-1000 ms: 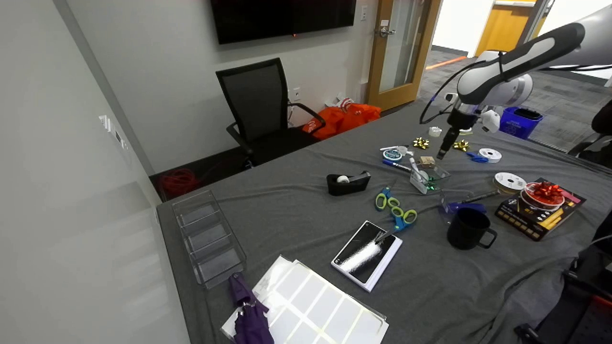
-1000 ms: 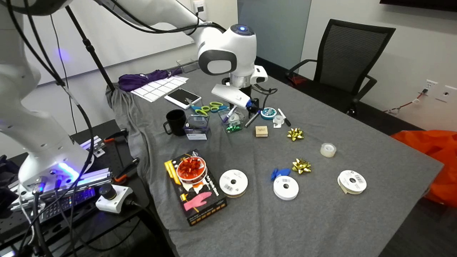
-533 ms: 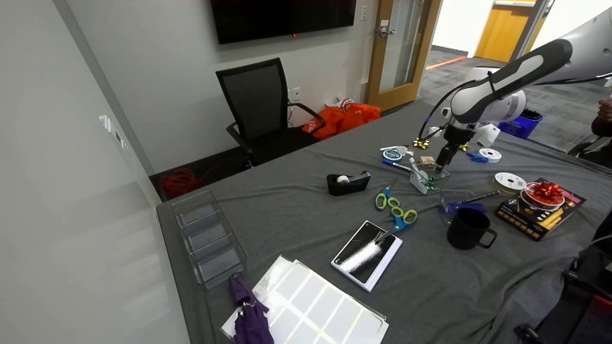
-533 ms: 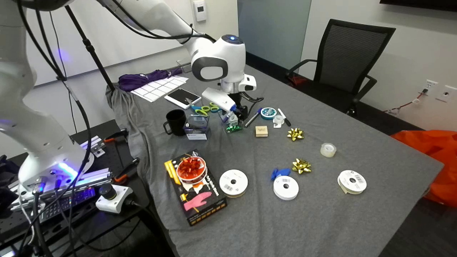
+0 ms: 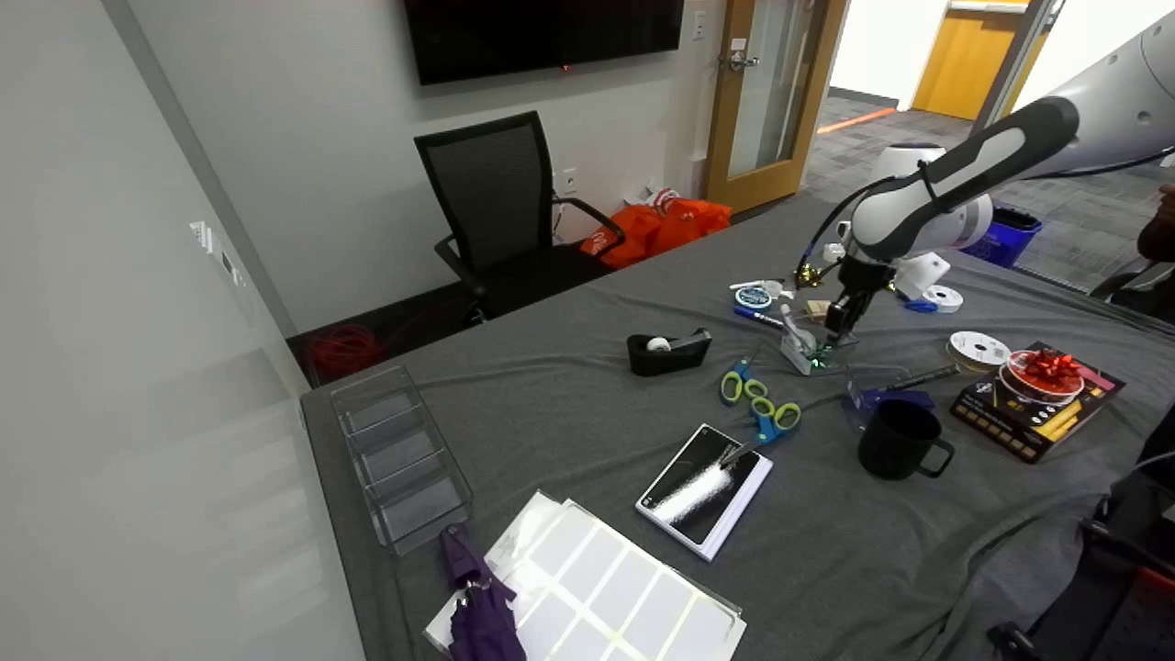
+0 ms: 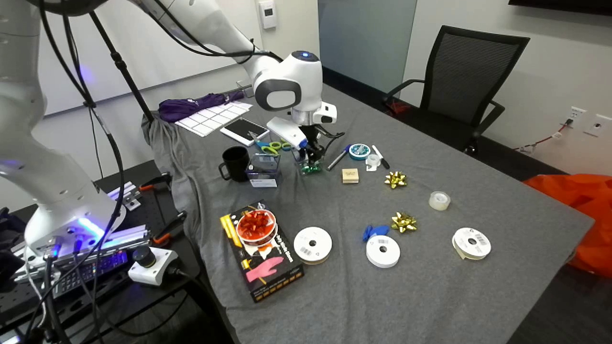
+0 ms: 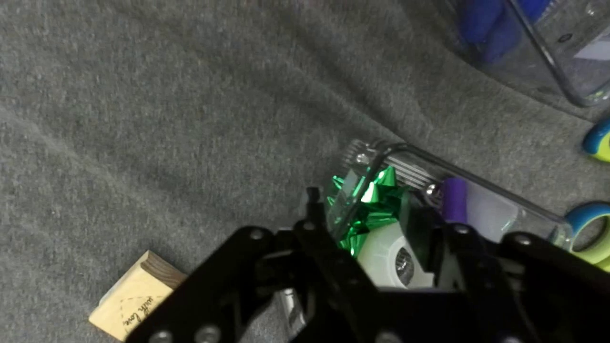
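Observation:
My gripper is down at a small clear bin, its jaws apart. One black finger stands outside the bin's near wall, while the opposite finger reaches inside. Between them lie that wall, a shiny green bow and a whitish tape roll. Whether either finger presses on the wall or the bow cannot be made out. A purple-capped pen also rests in the bin. Beside it on the cloth sits a small wooden block. In both exterior views the gripper partly covers the bin.
Close by stand a second clear holder, a black mug and green-handled scissors. A blue marker and a round blue tin lie near the block. Farther off are a black box and a ribbon spool.
The arm has come down and across to the clear bin, bringing the fingers to its wall. The bin and its contents have shifted slightly.

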Tool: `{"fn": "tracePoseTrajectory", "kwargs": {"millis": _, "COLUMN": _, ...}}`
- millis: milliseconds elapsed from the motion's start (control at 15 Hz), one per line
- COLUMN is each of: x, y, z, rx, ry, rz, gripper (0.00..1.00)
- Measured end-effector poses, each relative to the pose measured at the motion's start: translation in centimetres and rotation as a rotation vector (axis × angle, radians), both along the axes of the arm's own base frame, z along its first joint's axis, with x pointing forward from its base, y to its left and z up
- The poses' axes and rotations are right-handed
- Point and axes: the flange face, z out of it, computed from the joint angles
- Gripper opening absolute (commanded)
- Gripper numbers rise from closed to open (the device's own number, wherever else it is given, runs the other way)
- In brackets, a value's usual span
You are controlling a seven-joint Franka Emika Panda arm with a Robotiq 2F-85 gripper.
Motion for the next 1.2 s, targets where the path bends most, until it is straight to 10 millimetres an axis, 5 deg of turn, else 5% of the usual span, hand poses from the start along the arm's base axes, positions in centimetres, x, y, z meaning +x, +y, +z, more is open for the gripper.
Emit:
{"fn": "tracePoseTrajectory", "kwargs": {"millis": 200, "x": -0.1, "y": -0.5, "z": 0.0, "rx": -0.009, "ry": 0.002, "rz": -0.003, "gripper": 0.0}}
{"fn": "tracePoseTrajectory", "kwargs": {"millis": 600, "x": -0.4, "y": -1.7, "z": 1.1, "rx": -0.016, "ry": -0.012, "rz": 0.065, "gripper": 0.01}}
{"fn": "tracePoseTrajectory", "kwargs": {"millis": 1200, "x": -4.7, "y": -9.6, "z": 4.2, "rx": 0.007, "ry": 0.033, "rz": 0.432, "gripper": 0.01}}
